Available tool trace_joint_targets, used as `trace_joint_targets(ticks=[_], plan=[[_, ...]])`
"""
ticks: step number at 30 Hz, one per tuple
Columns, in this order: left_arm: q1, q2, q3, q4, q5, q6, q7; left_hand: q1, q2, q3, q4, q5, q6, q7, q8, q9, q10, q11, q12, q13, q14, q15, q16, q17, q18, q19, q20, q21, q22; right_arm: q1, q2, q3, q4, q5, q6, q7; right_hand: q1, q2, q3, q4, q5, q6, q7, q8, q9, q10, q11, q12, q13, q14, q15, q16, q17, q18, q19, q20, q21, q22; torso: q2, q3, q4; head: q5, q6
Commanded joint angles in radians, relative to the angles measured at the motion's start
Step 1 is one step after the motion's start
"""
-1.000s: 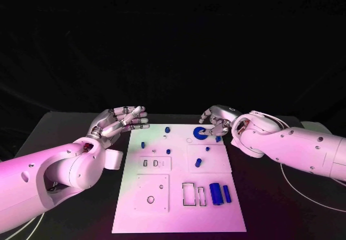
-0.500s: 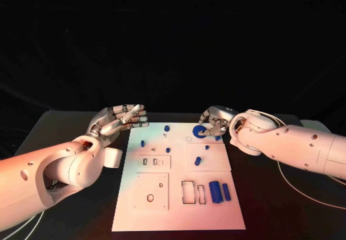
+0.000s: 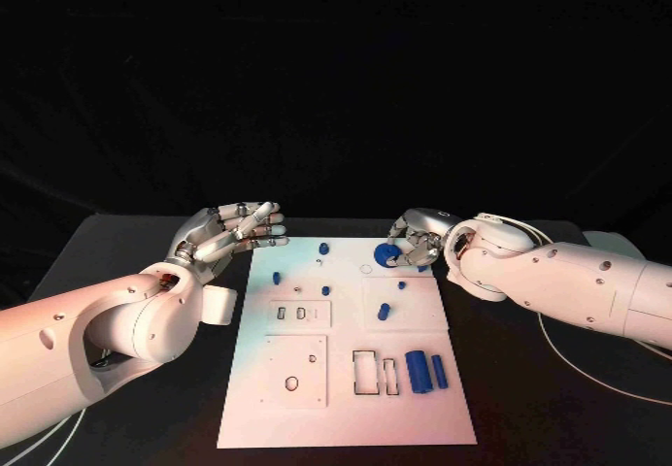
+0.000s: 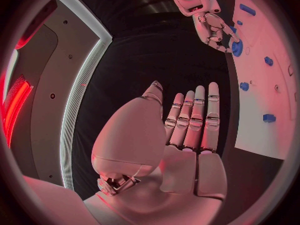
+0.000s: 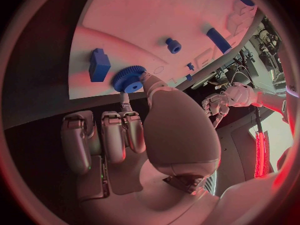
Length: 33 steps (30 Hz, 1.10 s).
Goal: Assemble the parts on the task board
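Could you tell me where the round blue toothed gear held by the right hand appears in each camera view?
Head view: the round blue toothed gear sits at the far end of the white task board, pinched by the right hand.
Left wrist view: the gear lies at the board's edge, under the right hand.
Right wrist view: the gear is at the fingertips.
Shared landmark: the task board.

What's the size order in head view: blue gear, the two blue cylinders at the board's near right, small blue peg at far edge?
1. Wider blue cylinder.
2. Slimmer blue cylinder, similar length, narrower.
3. Blue gear, partly hidden by the right hand, so unsure.
4. Small blue peg.
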<state>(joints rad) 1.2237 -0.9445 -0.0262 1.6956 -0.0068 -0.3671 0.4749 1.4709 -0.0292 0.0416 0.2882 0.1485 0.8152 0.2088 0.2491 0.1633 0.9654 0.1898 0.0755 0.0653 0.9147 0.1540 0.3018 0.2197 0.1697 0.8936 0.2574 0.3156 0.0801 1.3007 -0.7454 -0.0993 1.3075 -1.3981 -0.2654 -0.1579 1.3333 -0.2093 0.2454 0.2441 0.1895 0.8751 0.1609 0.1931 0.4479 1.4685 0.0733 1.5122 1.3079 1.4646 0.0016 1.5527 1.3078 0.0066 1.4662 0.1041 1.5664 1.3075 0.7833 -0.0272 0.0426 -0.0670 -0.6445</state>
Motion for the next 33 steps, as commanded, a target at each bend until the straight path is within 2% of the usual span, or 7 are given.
trace_joint_targets(ticks=[1,9,15,19,21,23,33], plan=[[0.001,0.002,0.001,0.001,0.003,0.015,0.010,0.005,0.004,0.000,-0.006,0.000,0.000,0.037,-0.005,-0.002,0.003,0.006,-0.003,0.000,0.000,-0.001,-0.005,0.002,0.015,0.005,-0.001,-0.005,-0.001,-0.002,0.003,-0.002,-0.008,-0.014,0.031,-0.010,0.009,0.004,-0.005,0.001,0.007,-0.003,0.002,0.001,-0.001,0.057,0.006,0.003,0.210,0.097,0.006,0.005,0.220,-0.007,0.105,0.009,0.004,0.263,0.000,-0.0008,0.0009,0.000,-0.002],[0.001,0.002,0.001,0.000,0.003,0.015,0.008,0.005,0.004,0.000,-0.006,0.000,0.000,0.037,-0.005,-0.002,0.003,0.006,-0.003,0.000,0.000,-0.001,-0.005,0.002,0.015,0.005,-0.001,-0.005,-0.001,-0.005,0.010,-0.003,-0.012,-0.011,0.026,-0.010,0.015,0.018,-0.002,0.008,0.016,0.012,-0.001,0.010,0.003,0.060,0.005,0.008,0.215,0.097,0.005,0.005,0.222,-0.007,0.105,0.010,0.004,0.263,0.000,-0.0004,0.0000,0.002,-0.002],[0.001,0.002,0.001,0.000,0.003,0.015,0.007,0.006,0.004,0.000,-0.005,0.000,-0.001,0.038,-0.006,-0.002,0.002,0.007,-0.004,0.000,0.000,-0.001,-0.006,0.002,0.015,0.005,-0.001,-0.005,-0.002,-0.005,0.010,-0.003,-0.012,-0.015,0.017,-0.017,0.030,0.043,0.023,0.013,0.021,0.069,-0.017,0.038,0.012,0.067,-0.009,0.016,0.223,0.098,-0.005,0.007,0.227,-0.007,0.105,0.003,0.004,0.263,0.000,-0.0010,0.0002,0.002,-0.003],[0.001,0.001,0.001,0.000,0.003,0.016,0.005,0.006,0.004,0.000,-0.005,0.000,-0.001,0.038,-0.006,-0.002,0.002,0.007,-0.004,0.000,0.000,-0.001,-0.006,0.002,0.015,0.005,-0.001,-0.005,-0.002,-0.007,0.009,-0.003,-0.006,-0.045,0.002,-0.018,0.044,0.047,0.039,0.006,0.016,0.095,-0.030,0.050,0.017,0.070,-0.020,0.019,0.226,0.099,-0.015,0.008,0.229,-0.007,0.105,-0.006,0.004,0.263,0.000,-0.0004,-0.0002,0.002,-0.004],[0.001,0.001,0.001,0.000,0.003,0.016,0.005,0.006,0.004,0.000,-0.005,0.000,-0.001,0.038,-0.006,-0.002,0.002,0.007,-0.004,0.000,0.000,-0.001,-0.006,0.002,0.015,0.005,-0.001,-0.005,-0.002,-0.008,0.008,-0.003,-0.001,-0.066,-0.013,-0.018,0.056,0.050,0.054,-0.002,0.008,0.114,-0.039,0.060,0.022,0.073,-0.029,0.023,0.230,0.099,-0.023,0.008,0.231,-0.007,0.105,-0.013,0.004,0.263,0.000,-0.0006,-0.0002,0.001,-0.004],[0.001,0.001,0.001,0.000,0.003,0.016,0.004,0.006,0.004,0.000,-0.005,0.000,-0.001,0.038,-0.006,-0.002,0.002,0.007,-0.004,0.000,0.000,-0.001,-0.006,0.002,0.015,0.005,-0.001,-0.005,-0.002,-0.009,0.007,-0.003,0.005,-0.089,-0.032,-0.017,0.068,0.055,0.074,-0.009,-0.028,0.125,-0.046,0.065,0.024,0.076,-0.035,0.026,0.233,0.099,-0.029,0.009,0.231,-0.007,0.105,-0.019,0.004,0.263,0.000,-0.0005,-0.0002,0.001,-0.004],[0.001,0.003,0.001,-0.003,0.003,0.018,0.003,0.007,0.004,-0.001,-0.005,-0.001,-0.002,0.038,-0.007,-0.002,0.002,0.007,-0.005,-0.001,0.000,-0.001,-0.006,0.002,0.015,0.006,-0.001,-0.005,-0.002,-0.015,-0.003,-0.003,0.059,-0.198,-0.184,-0.017,0.065,0.054,0.114,-0.015,-0.004,0.139,-0.054,0.071,0.026,0.088,-0.044,0.040,0.246,0.101,-0.037,0.011,0.239,-0.007,0.105,-0.029,0.004,0.263,-0.001,0.0004,0.0003,0.004,0.002]])
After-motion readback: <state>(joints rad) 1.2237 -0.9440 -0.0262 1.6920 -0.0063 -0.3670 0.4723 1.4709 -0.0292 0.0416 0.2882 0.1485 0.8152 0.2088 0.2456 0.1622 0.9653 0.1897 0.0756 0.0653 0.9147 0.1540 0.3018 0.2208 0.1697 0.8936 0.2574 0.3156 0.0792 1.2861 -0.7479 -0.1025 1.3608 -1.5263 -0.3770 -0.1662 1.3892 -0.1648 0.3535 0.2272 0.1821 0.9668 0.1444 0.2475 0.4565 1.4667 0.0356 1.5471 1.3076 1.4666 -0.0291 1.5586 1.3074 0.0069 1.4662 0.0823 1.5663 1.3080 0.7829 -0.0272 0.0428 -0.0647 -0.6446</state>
